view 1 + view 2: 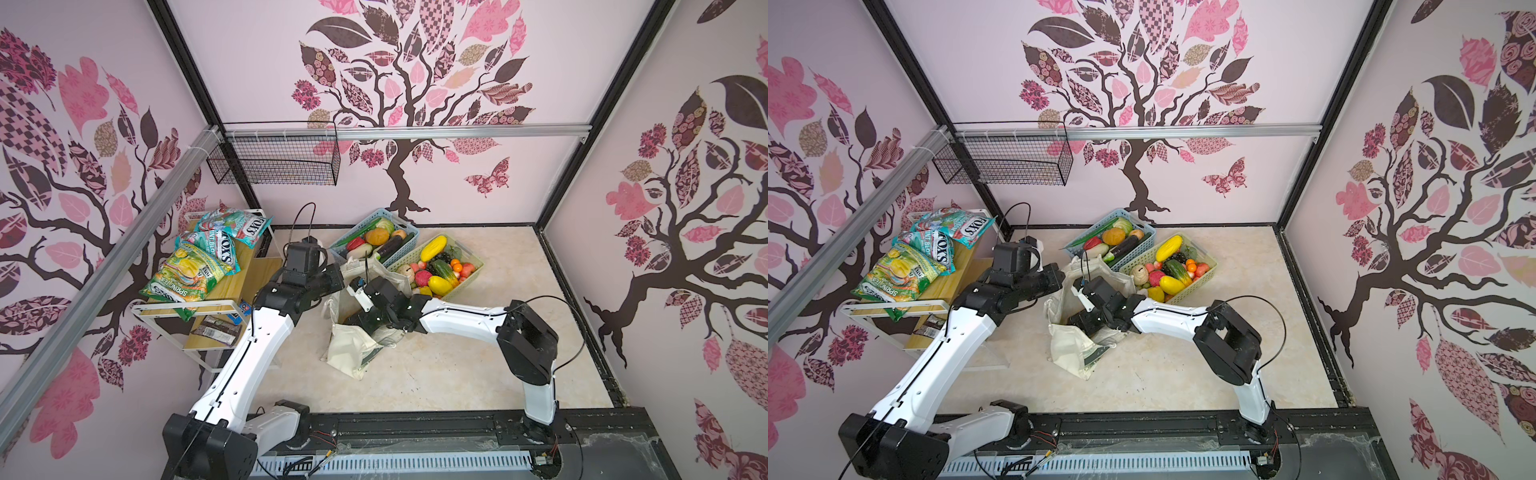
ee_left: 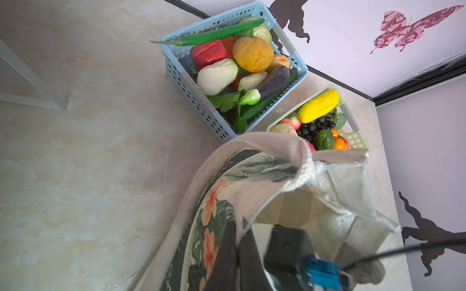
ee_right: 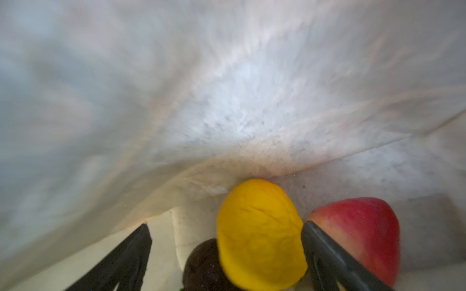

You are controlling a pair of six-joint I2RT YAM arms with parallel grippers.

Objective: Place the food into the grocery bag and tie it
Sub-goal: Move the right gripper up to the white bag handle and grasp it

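In both top views: cream grocery bag (image 1: 353,349) slumped on the bench (image 1: 478,365), just beside a blue basket (image 1: 386,214) and a pale green basket (image 1: 477,262), both heaped with food (image 1: 433,248). At the bag's far rim, the left hand (image 1: 337,276); reaching into its mouth, the right arm (image 1: 457,316), tip lost in cloth.

From the left wrist: left hand pinched shut on the leaf-printed rim, propping the mouth open.

From the right wrist, and nowhere else: right hand (image 3: 225,225) deep inside the bag, jaws spread wide, a yellow fruit (image 3: 259,234) loose between them; red apple (image 3: 365,236) just beside.

Likely step: placing, this piece released. Next: open hand drawn straight out without snagging cloth, then back to the baskets; tying far off.
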